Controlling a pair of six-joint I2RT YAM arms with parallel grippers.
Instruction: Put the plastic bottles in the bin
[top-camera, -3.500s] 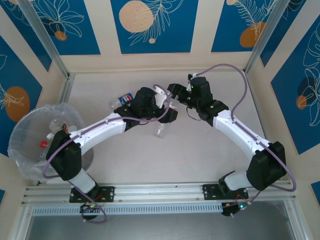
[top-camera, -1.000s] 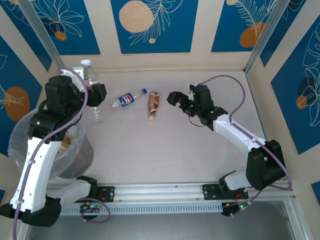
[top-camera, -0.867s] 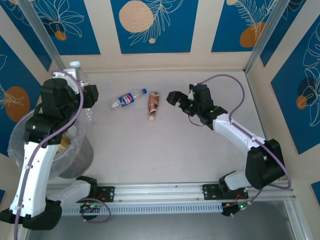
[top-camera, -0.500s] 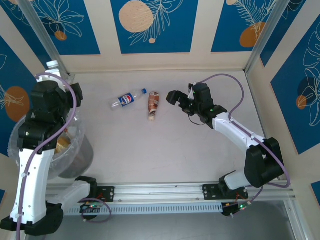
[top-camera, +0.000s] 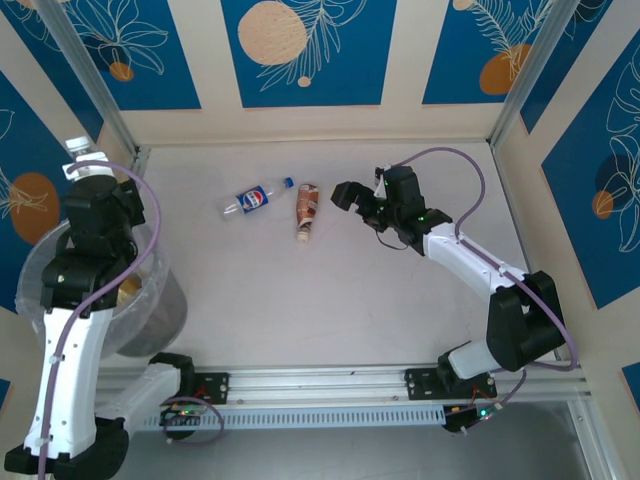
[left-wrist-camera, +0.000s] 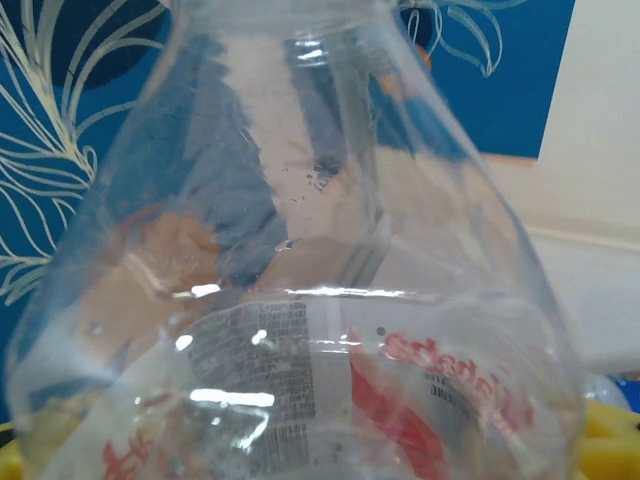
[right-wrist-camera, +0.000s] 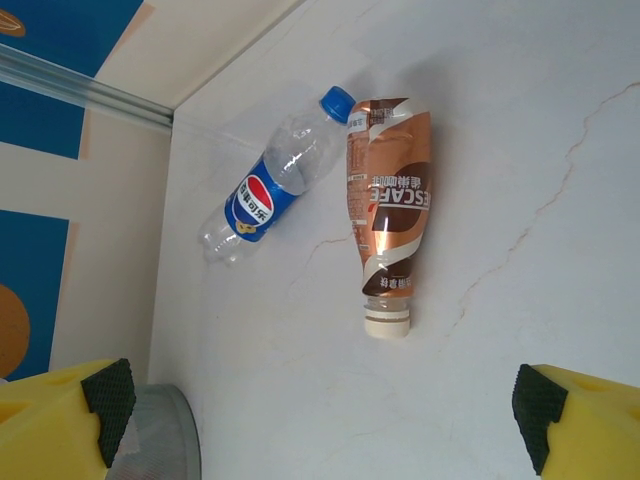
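Clear bottle (left-wrist-camera: 300, 250), red-white label (left-wrist-camera: 330, 390), blue wall (left-wrist-camera: 60, 120)

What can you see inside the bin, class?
Only crinkly clear liner and a tan patch show in the bin; the left arm covers the rest.

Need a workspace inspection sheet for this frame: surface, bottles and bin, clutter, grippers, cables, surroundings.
Surface: pale marbled table top, two bottles on it.
Job's things: blue-labelled clear plastic bottle and brown-labelled coffee bottle lie side by side on the table; clear red-printed bottle is held raised near the bag-lined round bin.
Clutter: nothing seen.
Grippers: left gripper shut on the red-printed bottle; right gripper open, facing the two lying bottles.
Cables: purple cable loops along each arm, no snag seen.
Surroundings: blue and cream leaf-print panels, aluminium frame.
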